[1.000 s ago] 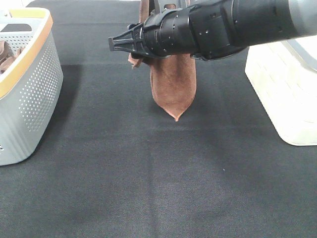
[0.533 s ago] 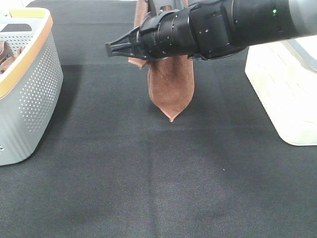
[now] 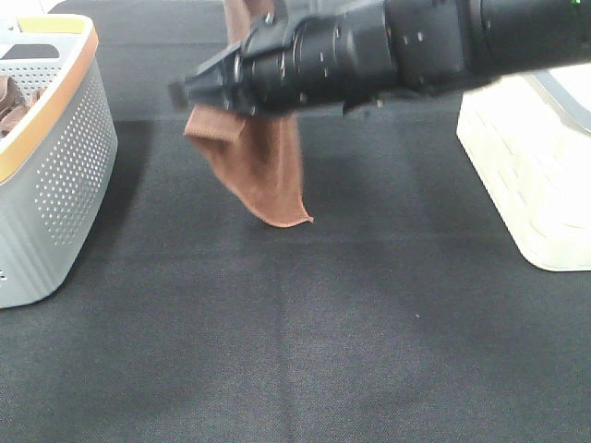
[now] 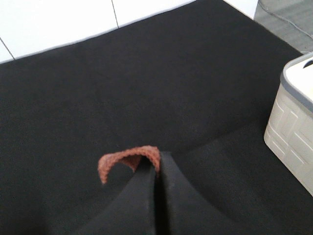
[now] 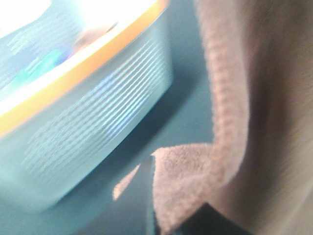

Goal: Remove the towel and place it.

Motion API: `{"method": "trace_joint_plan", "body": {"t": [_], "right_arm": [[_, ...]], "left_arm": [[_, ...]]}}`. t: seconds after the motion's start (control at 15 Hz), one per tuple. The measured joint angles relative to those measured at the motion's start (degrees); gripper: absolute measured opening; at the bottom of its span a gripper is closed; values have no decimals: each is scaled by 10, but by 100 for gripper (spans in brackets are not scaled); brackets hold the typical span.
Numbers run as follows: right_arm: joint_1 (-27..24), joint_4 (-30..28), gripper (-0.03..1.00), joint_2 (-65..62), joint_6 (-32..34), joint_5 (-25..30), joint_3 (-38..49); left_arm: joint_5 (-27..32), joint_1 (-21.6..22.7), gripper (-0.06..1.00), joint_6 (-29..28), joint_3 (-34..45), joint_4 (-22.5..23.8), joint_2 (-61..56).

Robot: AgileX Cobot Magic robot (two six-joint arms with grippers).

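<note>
Under my right hand (image 3: pixel 187 91) the black surface (image 3: pixel 305 341) lies wide and flat, and most of the free room is there and toward the high camera. Past the fingertips of this hand stands the grey basket (image 3: pixel 65 157) with the orange rim. A strip of surface separates its perforated wall from the hanging cloth. Behind the wrist of the same arm stands the cream bin (image 3: pixel 531 185), well apart from the fingertips. Beyond my left hand (image 4: pixel 156 167) the surface runs to its far edge, where a white wall begins. My left hand is pressed together, and a small curled corner of the towel (image 3: pixel 260 166) stands out at its tips. My right hand is also closed. Its wrist picture is blurred, but a fold of the towel sits between the dark fingers. The towel is in the air, held by both hands and drawn slanted under my right hand. It is reddish-brown, soft and plain, with a thin stitched hem. Its lowest edge curves near the surface. I cannot tell if it touches.
</note>
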Motion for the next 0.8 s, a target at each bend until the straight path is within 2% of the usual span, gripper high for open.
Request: {"method": "trace_joint_plan", "body": {"t": [0.07,0.13,0.2,0.33,0.47,0.53,0.6,0.73,0.8], "right_arm": [[0,-25,0,0,21,36,8],[0,-78,0,0,72,78,14],[0,-167,0,0,148,119,17],[0,-394,0,-2,389,176,17],[-1,-680,0,-18,670,203,17],[-1,-794,0,-32,786,225,16],[-1,-943,0,-62,929,268,16],[-8,-1067,0,-103,1026,314,14],[-23,-1087,0,-117,1045,336,4]], "left_arm": [[8,3,0,0,0,-15,1],[21,4,0,1,0,-24,1],[37,4,0,7,0,-27,1],[65,4,0,19,0,-36,3],[71,4,0,26,0,-41,5],[71,4,0,26,0,-41,5],[71,4,0,29,0,-32,5],[67,5,0,49,0,-13,5],[64,7,0,55,0,-10,5]]}}
